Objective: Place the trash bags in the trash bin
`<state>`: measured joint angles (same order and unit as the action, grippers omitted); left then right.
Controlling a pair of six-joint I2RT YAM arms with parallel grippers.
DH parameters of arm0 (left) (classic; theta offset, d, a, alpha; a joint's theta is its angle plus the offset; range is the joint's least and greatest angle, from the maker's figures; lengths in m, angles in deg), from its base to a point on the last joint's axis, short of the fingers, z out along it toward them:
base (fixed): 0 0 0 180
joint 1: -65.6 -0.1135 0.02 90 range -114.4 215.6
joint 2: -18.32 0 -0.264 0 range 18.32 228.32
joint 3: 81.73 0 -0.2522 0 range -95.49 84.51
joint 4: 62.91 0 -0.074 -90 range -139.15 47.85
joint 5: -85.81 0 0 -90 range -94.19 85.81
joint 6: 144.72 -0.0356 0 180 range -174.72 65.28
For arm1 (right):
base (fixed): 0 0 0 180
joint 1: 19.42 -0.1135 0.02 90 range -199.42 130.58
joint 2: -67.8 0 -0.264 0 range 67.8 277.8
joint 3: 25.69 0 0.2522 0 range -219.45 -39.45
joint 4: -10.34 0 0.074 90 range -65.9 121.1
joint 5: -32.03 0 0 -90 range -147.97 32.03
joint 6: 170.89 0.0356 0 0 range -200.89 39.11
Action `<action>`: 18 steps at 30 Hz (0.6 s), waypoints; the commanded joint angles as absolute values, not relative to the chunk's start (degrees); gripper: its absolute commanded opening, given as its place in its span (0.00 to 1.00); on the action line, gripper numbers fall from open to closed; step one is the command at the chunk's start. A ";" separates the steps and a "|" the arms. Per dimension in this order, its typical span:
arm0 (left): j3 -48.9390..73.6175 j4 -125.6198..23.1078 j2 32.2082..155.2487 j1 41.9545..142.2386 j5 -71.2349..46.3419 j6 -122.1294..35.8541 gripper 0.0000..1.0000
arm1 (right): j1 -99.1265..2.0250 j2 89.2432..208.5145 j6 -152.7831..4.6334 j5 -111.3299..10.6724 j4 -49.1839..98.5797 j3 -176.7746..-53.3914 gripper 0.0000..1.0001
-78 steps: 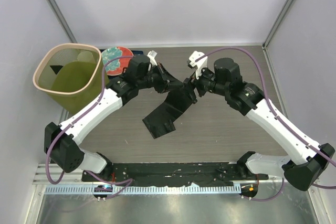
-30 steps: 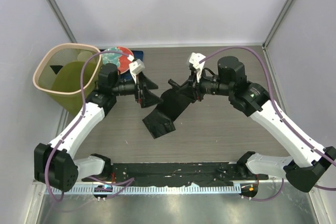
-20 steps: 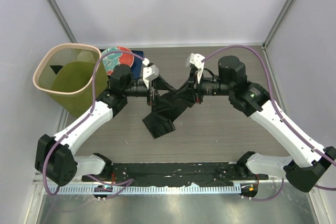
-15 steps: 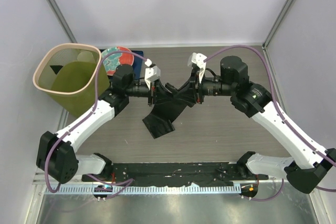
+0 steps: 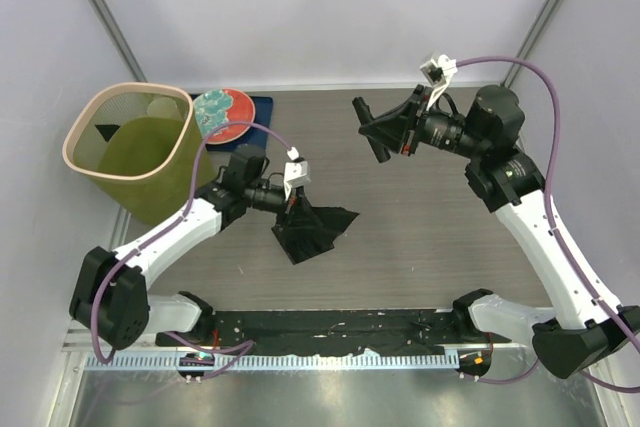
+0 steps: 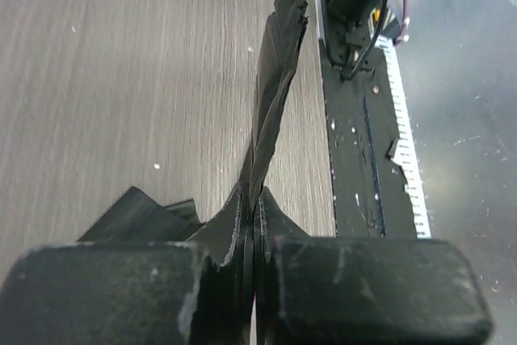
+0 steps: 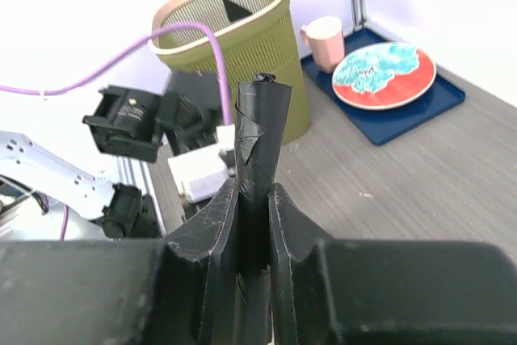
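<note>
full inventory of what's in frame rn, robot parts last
bin: 1, olive, beige rim, far left
mat: 1, dark blue, far-left table corner
plate: 1, red and teal, on the mat
cup: 1, pink, on the mat by the bin
bags: 2, black; one on the table, one held up
table: 1, grey wood
arms: 2, white and black; left tool and right tool each pinch a bag
</note>
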<state>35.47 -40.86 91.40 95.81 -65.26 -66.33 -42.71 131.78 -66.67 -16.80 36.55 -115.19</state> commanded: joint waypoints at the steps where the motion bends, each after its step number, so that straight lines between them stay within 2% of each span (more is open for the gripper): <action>1: 33.98 -31.85 92.32 95.57 -63.16 -73.60 0.00 | -41.57 130.55 -60.75 -14.37 27.08 -116.35 0.01; 2: 33.19 -30.45 92.15 95.57 -62.99 -74.05 0.13 | -41.31 130.81 -61.98 -15.59 28.22 -116.35 0.01; 3: 31.79 -28.95 91.72 95.48 -61.94 -73.27 0.57 | -41.22 131.16 -63.47 -16.48 31.02 -116.35 0.01; 6: 28.80 -32.69 88.99 93.38 -58.86 -63.57 0.78 | -40.96 132.04 -70.93 -21.22 36.04 -114.60 0.01; 9: 23.98 -42.24 87.76 89.96 -58.42 -50.03 0.80 | -40.35 132.84 -72.54 -21.51 38.52 -113.02 0.01; 10: 22.91 -46.21 87.93 89.33 -57.37 -37.79 0.81 | -40.17 132.66 -72.10 -20.19 37.73 -112.32 0.01; 12: 20.63 -59.09 89.50 88.80 -55.96 -27.17 0.82 | -40.17 132.05 -67.46 -15.55 30.63 -108.72 0.01; 13: 20.18 -63.61 90.30 88.89 -54.39 -16.68 0.82 | -40.17 132.13 -65.88 -14.47 28.61 -107.31 0.01; 15: 19.82 -78.55 93.62 89.32 -52.45 -6.78 0.82 | -40.25 133.10 -61.74 -11.58 24.46 -107.12 0.01; 16: 19.47 -82.42 94.86 89.59 -50.96 -1.07 0.82 | -40.17 133.97 -60.95 -10.43 24.37 -107.30 0.01; 18: 17.11 -83.79 97.41 90.38 -48.32 0.39 0.82 | -40.17 134.24 -58.22 -8.59 19.98 -106.78 0.01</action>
<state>20.39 -64.33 92.21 89.02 -54.18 -21.31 -40.24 133.93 -64.46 -14.70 31.61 -106.65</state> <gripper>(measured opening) 0.822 0.216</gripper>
